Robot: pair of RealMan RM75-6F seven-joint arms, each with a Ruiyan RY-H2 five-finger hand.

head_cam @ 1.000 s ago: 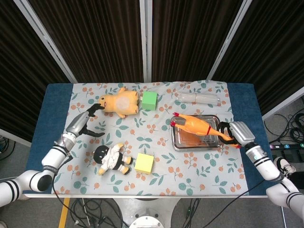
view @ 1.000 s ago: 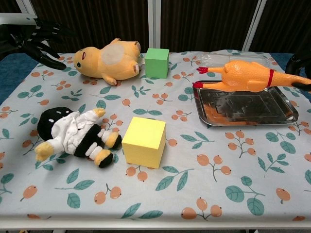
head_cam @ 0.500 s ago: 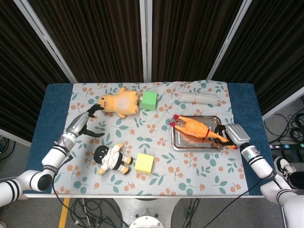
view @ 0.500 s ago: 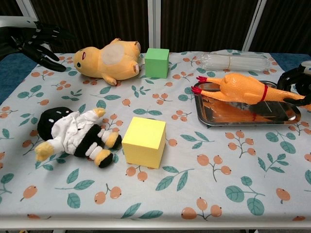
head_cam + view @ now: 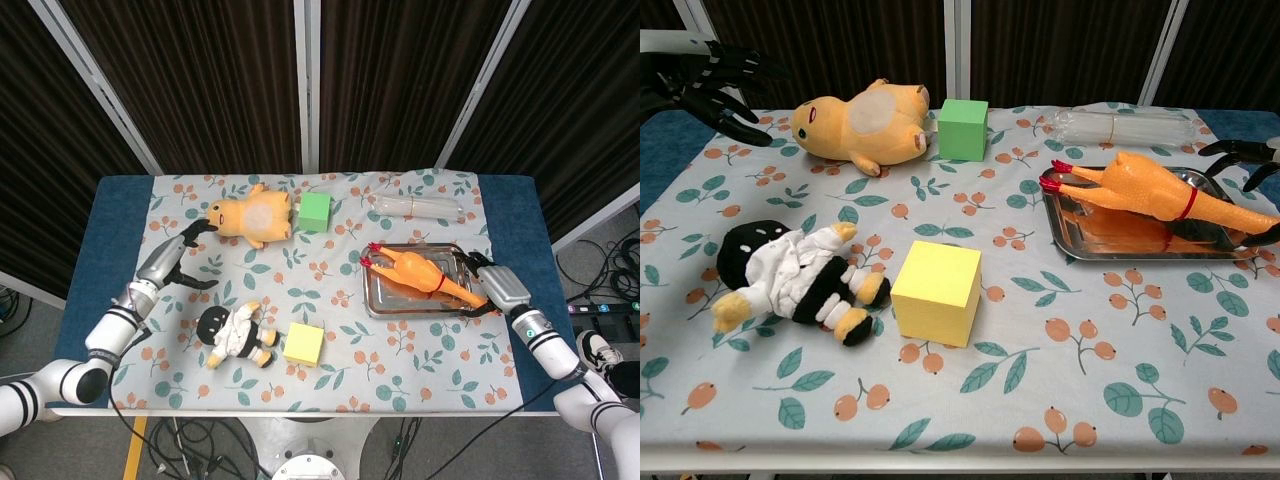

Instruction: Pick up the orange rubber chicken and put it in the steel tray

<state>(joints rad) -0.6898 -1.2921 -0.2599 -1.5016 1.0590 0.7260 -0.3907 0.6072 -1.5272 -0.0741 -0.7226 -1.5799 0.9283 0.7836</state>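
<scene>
The orange rubber chicken (image 5: 420,272) (image 5: 1150,195) lies slanted in the steel tray (image 5: 385,303) (image 5: 1120,250) at the right of the table, its red feet over the tray's left rim. My right hand (image 5: 490,285) (image 5: 1250,190) sits at the chicken's head end with its fingers spread, one above and one below the neck, not gripping it. My left hand (image 5: 175,262) (image 5: 710,85) hovers open at the far left, near the yellow plush.
A yellow plush animal (image 5: 255,218) and a green cube (image 5: 315,212) lie at the back. A black-and-white doll (image 5: 235,335) and a yellow cube (image 5: 303,343) sit near the front. A clear plastic bottle (image 5: 418,206) lies behind the tray.
My right hand lowered the chicken from above the tray down into it, then spread its fingers off the neck. The left hand stayed in place.
</scene>
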